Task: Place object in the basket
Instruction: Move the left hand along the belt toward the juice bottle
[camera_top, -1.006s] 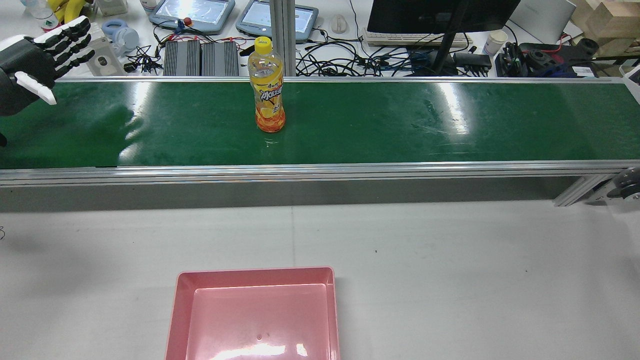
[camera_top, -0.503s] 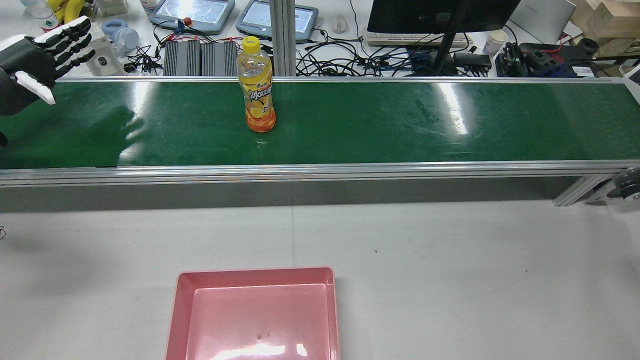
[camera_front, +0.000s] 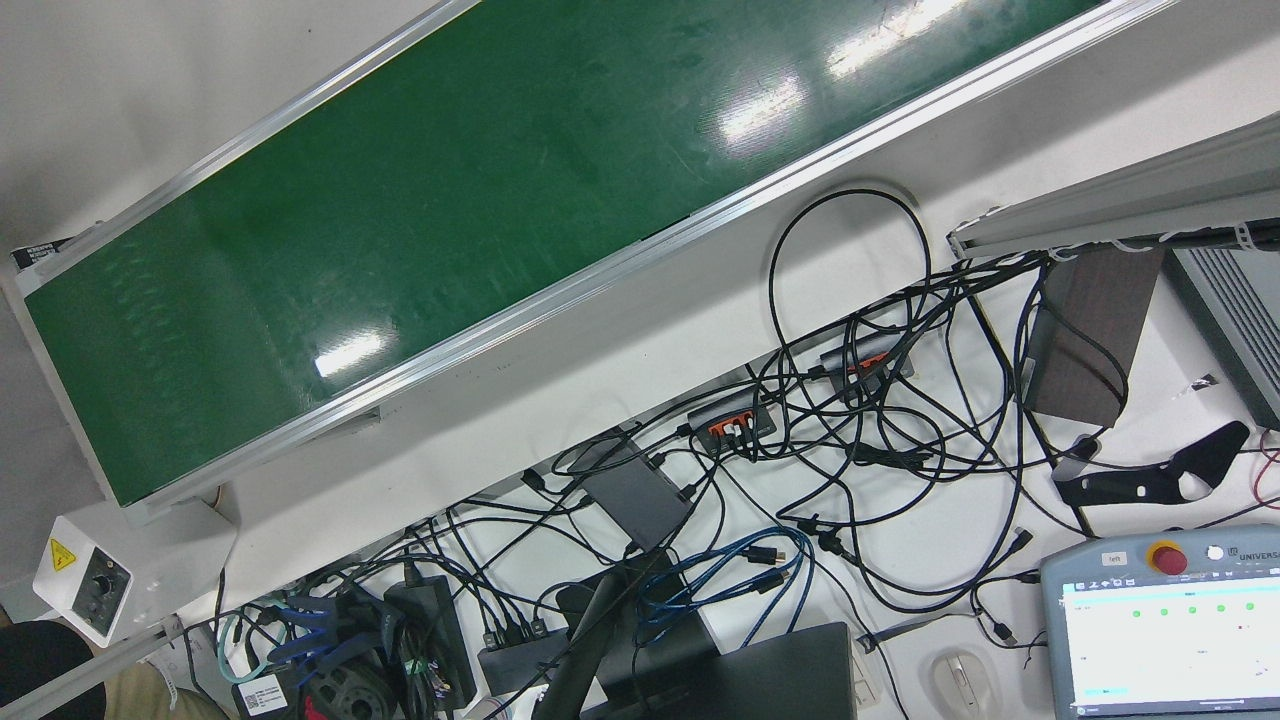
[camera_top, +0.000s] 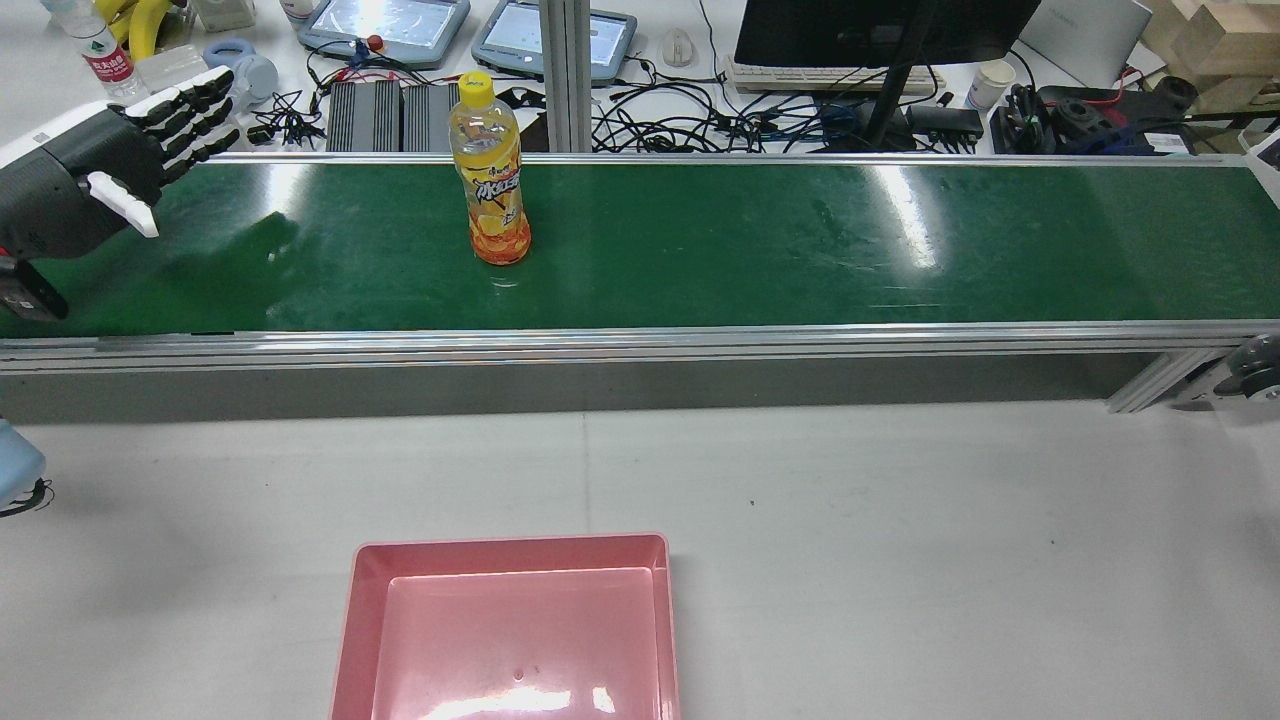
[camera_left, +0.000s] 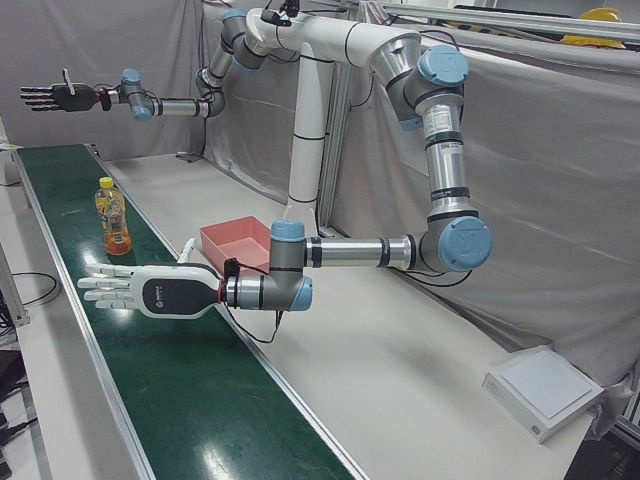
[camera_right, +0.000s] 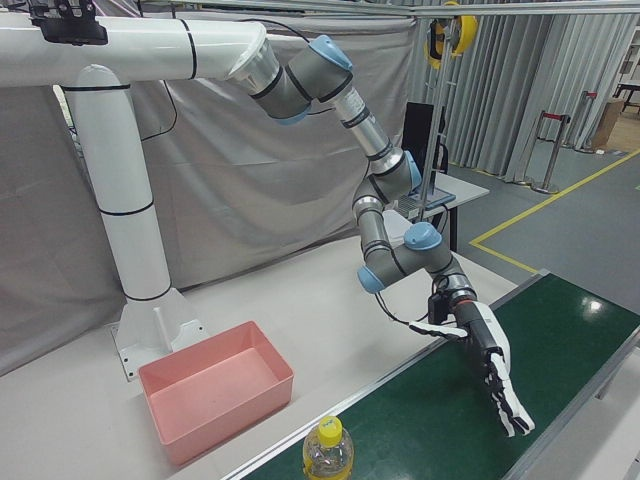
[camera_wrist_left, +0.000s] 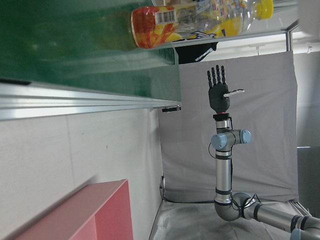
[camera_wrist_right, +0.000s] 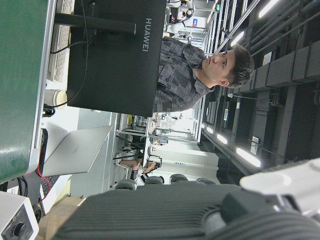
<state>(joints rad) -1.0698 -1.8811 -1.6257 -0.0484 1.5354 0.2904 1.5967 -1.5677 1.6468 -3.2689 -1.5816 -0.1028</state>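
A green conveyor belt (camera_front: 400, 200) ran slantwise through the front view, bare on the stretch shown, with a tangle of black cables (camera_front: 850, 420) on the white bench beside its lower edge. In the rear view one orange drink bottle (camera_top: 490, 175) stood upright on the belt, nearer its far edge and left of its middle. The left hand (camera_top: 90, 180) hovered over the belt's left end, well apart from the bottle, released, with its fingers stretched out towards it. One pink basket (camera_top: 345, 620) sat empty on the white table (camera_top: 900, 520) at that view's near edge. The left-front view showed two hands. The left one lay flat and low over the belt, near the bottle but clear of it. The right hand (camera_left: 55, 97) hung high beyond the belt's far end, fingers spread, holding nothing. In the right-front view the bottle's cap rose at the bottom edge, with the left hand open above the belt beyond it. The left hand view caught the bottle on the belt and the far right hand raised, unclenched. The right hand view showed a dark monitor (camera_wrist_right: 120, 55) and a person (camera_wrist_right: 195, 75) behind it.
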